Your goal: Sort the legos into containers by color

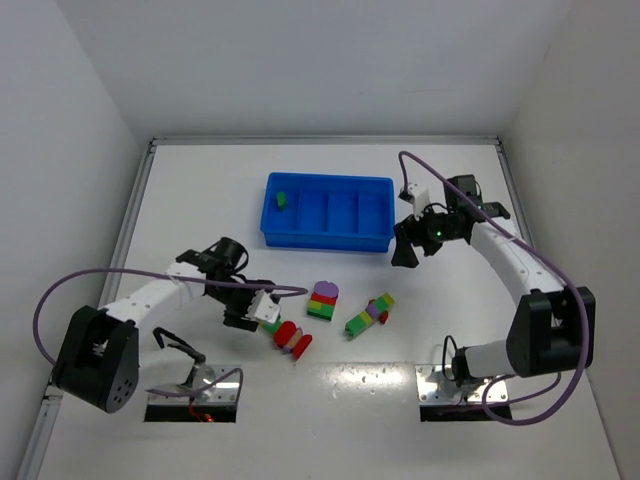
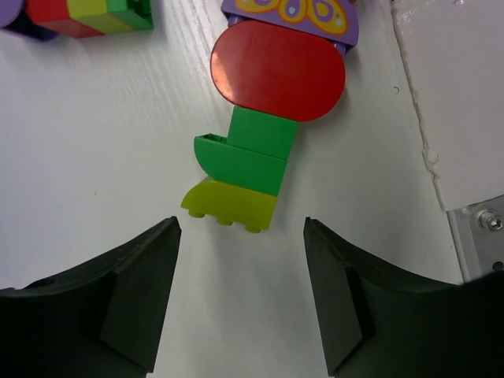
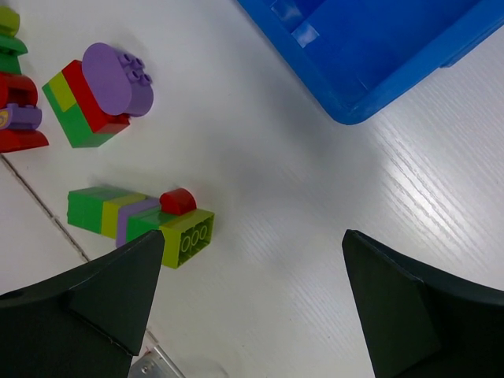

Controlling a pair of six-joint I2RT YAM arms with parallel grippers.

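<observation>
The blue tray (image 1: 300, 238) stands at the back centre, with one green lego (image 1: 282, 199) in its leftmost compartment. My left gripper (image 1: 262, 315) is open and empty, low over the table. In the left wrist view (image 2: 241, 246) it sits just short of a lying stack: yellow-green brick (image 2: 230, 206), green brick (image 2: 248, 153), red oval brick (image 2: 277, 69), purple piece (image 2: 295, 14). My right gripper (image 1: 403, 255) is open and empty beside the tray's right front corner (image 3: 354, 102). In its own view (image 3: 253, 236) it hangs above bare table.
A red, green and purple stack (image 1: 322, 300) and a long multicolour stack (image 1: 369, 314) lie in the middle; both show in the right wrist view (image 3: 94, 94), (image 3: 138, 216). Metal mounting plates (image 1: 455, 385) sit at the near edge.
</observation>
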